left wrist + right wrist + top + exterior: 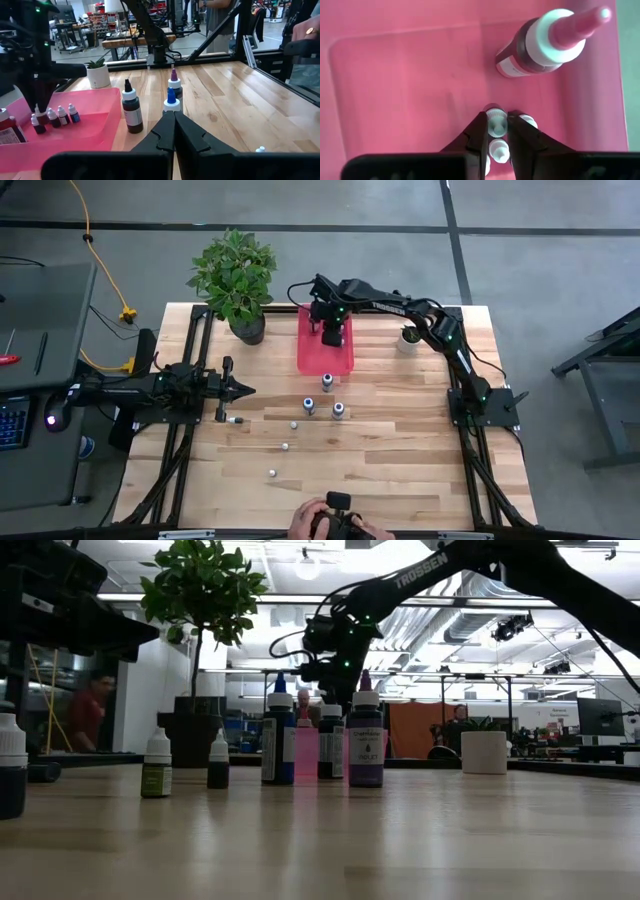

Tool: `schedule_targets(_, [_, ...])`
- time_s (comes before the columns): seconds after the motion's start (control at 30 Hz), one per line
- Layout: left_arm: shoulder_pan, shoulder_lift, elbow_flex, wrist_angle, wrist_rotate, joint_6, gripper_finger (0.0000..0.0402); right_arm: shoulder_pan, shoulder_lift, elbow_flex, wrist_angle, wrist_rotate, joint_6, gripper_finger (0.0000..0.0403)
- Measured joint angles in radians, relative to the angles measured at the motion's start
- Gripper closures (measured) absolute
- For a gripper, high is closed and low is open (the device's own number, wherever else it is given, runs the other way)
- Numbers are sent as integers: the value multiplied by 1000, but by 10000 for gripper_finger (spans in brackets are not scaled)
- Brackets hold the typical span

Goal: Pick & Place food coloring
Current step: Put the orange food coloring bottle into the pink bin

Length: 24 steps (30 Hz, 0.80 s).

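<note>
Right wrist view: the right gripper [497, 125] is seen over the pink tray [410, 75], its fingers pressed against the white cap of a tiny bottle [496, 122]; two more small caps are partly hidden behind the fingers, and one taller red-tipped bottle [545, 42] stands beside them. In the left wrist view five tiny bottles [55, 117] are counted in the tray, with a larger one cut off at the picture's edge. On the wooden surface [400, 450], three taller bottles [327, 383] are counted in the high view, plus four small ones [285, 447] too small to be told apart. The left gripper [240, 391] is clenched on nothing, raised over the surface's left side. A person's hands [310, 522] are cut off at the near edge.
</note>
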<state>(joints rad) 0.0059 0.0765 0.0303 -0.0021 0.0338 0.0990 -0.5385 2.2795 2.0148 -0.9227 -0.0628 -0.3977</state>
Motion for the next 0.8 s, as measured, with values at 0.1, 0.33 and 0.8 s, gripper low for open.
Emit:
schedule_targets(0.1, [0,0,0,0,0,0,401,0,0,0,-3,0,13,337])
schedule_targets(0.33, [0,0,0,0,0,0,401,0,0,0,-17,-1,16,344])
schedule_targets(0.8, [0,0,0,0,0,0,401,0,18,0,-61,-26,38,344])
